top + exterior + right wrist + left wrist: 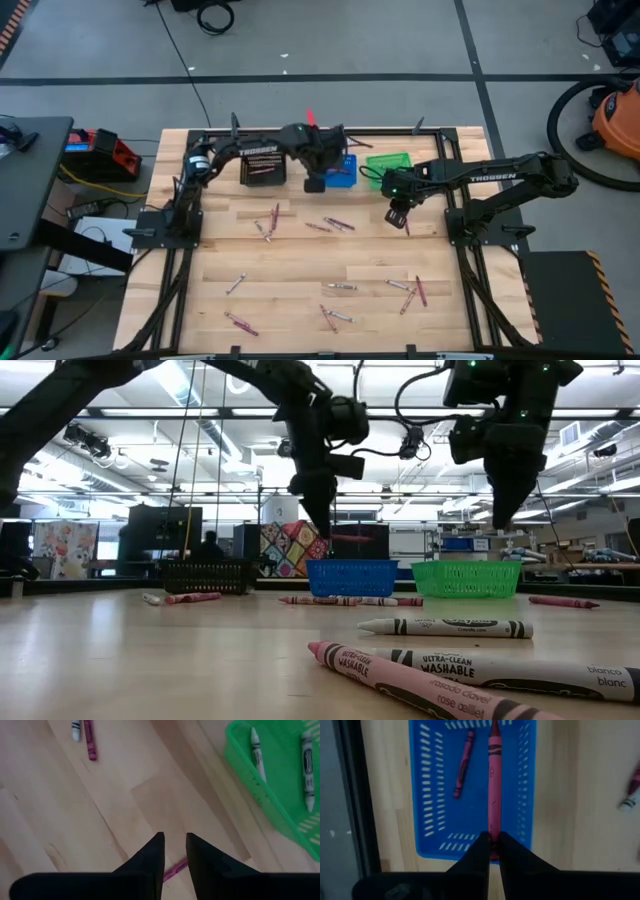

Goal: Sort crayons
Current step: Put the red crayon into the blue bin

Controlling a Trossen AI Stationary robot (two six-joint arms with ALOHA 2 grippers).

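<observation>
Left gripper (490, 851), clamped on a red crayon (492, 785), holds it over the blue basket (432, 795) for release; right gripper (175, 851), part-open and empty, hovers over a table crayon (174, 868).

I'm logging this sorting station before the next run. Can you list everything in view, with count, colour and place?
Blue mesh basket: one, back edge of the table, centre; one red crayon lies inside.
Green mesh basket: one, right of the blue one; two pale grey crayons inside.
Black mesh basket: one, left of the blue one.
Loose crayons: many, red, pink-magenta and pale grey, scattered over the wooden table.
Held red crayon: one, above the blue basket.
Left gripper: jaws shut on the held crayon.
Right gripper: jaws parted, empty, above a pink crayon near the green basket.
</observation>
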